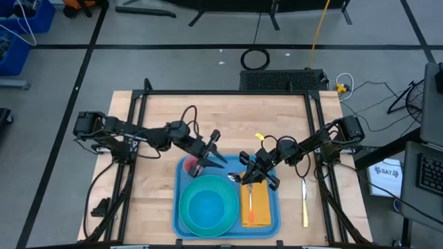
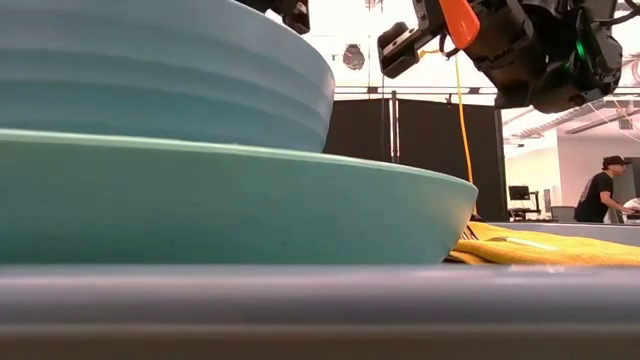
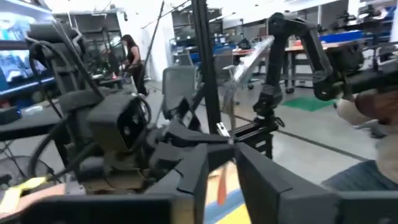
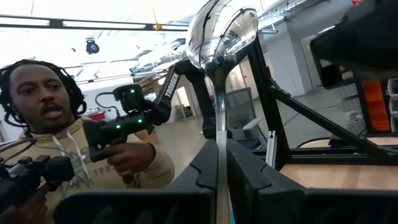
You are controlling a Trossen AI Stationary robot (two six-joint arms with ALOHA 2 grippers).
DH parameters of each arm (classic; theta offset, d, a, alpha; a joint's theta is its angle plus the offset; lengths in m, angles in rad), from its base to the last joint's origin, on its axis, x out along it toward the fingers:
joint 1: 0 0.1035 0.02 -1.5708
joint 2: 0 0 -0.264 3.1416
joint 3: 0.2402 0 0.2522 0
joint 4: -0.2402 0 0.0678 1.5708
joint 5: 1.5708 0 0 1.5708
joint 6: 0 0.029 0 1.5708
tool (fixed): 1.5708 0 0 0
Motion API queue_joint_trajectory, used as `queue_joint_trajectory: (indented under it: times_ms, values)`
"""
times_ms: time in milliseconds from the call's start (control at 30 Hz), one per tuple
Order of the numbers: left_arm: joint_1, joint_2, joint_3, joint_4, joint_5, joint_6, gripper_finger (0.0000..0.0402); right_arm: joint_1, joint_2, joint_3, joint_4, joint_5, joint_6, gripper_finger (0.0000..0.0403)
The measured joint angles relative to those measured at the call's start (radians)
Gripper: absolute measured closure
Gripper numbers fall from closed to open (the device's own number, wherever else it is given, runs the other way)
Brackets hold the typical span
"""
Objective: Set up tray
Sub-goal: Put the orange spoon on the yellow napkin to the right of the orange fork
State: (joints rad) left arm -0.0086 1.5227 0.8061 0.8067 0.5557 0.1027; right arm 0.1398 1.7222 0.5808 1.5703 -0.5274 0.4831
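The light-blue tray (image 1: pixel 271 220) lies at the table's near middle. On it a teal plate (image 1: pixel 208 206) carries a bowl (image 2: pixel 150 70). A yellow napkin (image 1: pixel 260 202) with an orange-handled utensil (image 1: pixel 250 205) lies on its right half. My right gripper (image 1: pixel 250 174) hangs over the tray's far edge, shut on a metal spoon (image 4: pixel 224 28). My left gripper (image 1: pixel 212 156) is open over the tray's far left corner, beside a red thing (image 1: pixel 189 167) that it partly hides. My right gripper pinches the spoon's handle (image 4: pixel 221 146) between its two fingers, which lie along it. The fingers come in from the table's right. The spoon's bowl (image 1: pixel 233 178) sticks out past the fingertips toward the table's left, lifted clear above the tray.
A metal utensil (image 1: pixel 304 200) lies on the bare wood right of the tray. A person holding controllers (image 4: pixel 56 143) stands near the table. The table's black frame rails (image 1: pixel 228 93) run along its far and side edges.
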Motion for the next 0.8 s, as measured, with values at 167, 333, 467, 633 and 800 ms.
queue_joint_trajectory:
  times_ms: [167, 333, 467, 633, 800]
  values:
    - [-0.025, -0.001, 0.012, 0.027, -0.010, 0.131, 0.0253, 0.000, 0.000, 0.000, 0.000, 0.003, 0.000, 0.0398]
    - [-0.059, 0.007, 0.012, 0.085, -0.021, 0.220, 0.0229, -0.001, 0.000, 0.000, 0.000, 0.004, 0.000, 0.0399]
    - [-0.060, 0.044, 0.045, 0.118, -0.025, 0.188, 0.0227, -0.001, 0.000, 0.000, 0.000, 0.006, 0.001, 0.0399]
    - [-0.054, 0.143, 0.146, 0.118, 0.004, 0.149, 0.0227, -0.001, 0.000, 0.000, 0.000, 0.007, 0.001, 0.0399]
    - [-0.055, 0.194, 0.208, 0.119, 0.059, 0.155, 0.0227, -0.001, 0.000, -0.004, 0.000, 0.024, -0.002, 0.0399]
